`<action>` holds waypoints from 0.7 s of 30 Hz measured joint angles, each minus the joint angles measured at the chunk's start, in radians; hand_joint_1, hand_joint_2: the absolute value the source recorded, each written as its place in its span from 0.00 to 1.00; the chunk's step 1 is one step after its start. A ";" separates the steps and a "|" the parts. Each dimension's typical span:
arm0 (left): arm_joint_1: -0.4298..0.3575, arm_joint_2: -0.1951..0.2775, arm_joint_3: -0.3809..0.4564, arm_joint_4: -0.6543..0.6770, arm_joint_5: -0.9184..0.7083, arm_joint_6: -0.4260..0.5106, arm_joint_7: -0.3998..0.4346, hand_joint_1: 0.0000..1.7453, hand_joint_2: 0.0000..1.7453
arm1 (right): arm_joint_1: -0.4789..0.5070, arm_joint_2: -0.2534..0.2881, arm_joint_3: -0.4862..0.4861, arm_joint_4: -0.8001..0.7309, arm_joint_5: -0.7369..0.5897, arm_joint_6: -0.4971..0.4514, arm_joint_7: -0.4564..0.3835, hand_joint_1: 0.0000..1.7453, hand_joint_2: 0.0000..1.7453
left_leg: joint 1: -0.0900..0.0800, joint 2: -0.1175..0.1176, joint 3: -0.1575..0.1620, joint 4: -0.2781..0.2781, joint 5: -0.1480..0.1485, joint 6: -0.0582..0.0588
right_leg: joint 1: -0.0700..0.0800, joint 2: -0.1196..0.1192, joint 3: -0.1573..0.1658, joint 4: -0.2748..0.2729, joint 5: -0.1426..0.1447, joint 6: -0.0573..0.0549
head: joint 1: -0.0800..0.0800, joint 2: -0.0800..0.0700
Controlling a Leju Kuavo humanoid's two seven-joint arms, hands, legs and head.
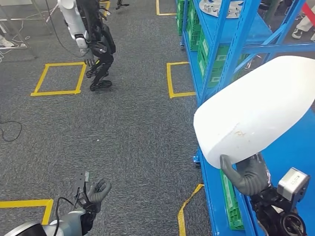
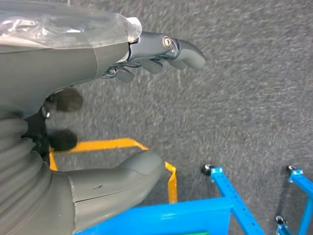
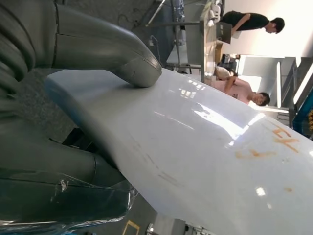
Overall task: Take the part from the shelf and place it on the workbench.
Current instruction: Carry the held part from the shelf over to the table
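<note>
A large, smooth white part [image 1: 256,105] with rounded ends hangs in the air beside the blue shelf [image 1: 223,49], held by my right hand [image 1: 249,173] at its lower end. In the right wrist view the thick thumb [image 3: 136,66] presses on the part's glossy white face [image 3: 207,147], which bears faint orange marks, while the fingers lie under it. My left hand [image 1: 94,191] is low at the left over the grey carpet, open and holding nothing; the left wrist view shows its fingers [image 2: 177,49] close together and the thumb [image 2: 122,178] apart from them.
Green crates [image 1: 232,204] sit on the shelf's lower levels. Another humanoid robot [image 1: 91,39] stands at the far left near a yellow floor square [image 1: 59,78]. Yellow tape [image 1: 187,206] runs on the carpet by the shelf foot. People [image 3: 243,90] stand far off.
</note>
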 joint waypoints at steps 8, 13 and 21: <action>-0.001 -0.001 0.000 0.000 -0.003 -0.004 0.003 0.00 1.00 | 0.004 0.001 -0.002 0.005 0.005 0.004 0.004 1.00 1.00 | 0.000 0.094 -0.173 0.313 -0.111 -0.018 | 0.010 -0.087 0.012 -0.010 -0.004 -0.038 | -0.021 0.000; -0.008 0.000 0.000 0.000 -0.009 -0.003 0.009 0.00 1.00 | 0.003 0.001 -0.003 0.005 0.011 0.007 0.009 1.00 1.00 | -0.013 0.151 -0.035 0.025 0.018 0.002 | 0.020 -0.129 0.023 -0.009 -0.018 -0.024 | -0.027 0.000; -0.012 -0.002 0.000 0.000 -0.010 -0.002 0.018 0.00 1.00 | 0.003 0.001 -0.004 0.007 0.012 0.009 0.009 1.00 1.00 | -0.012 0.089 -0.023 0.008 0.015 0.039 | 0.014 -0.063 -0.085 0.238 -0.150 0.008 | -0.007 0.000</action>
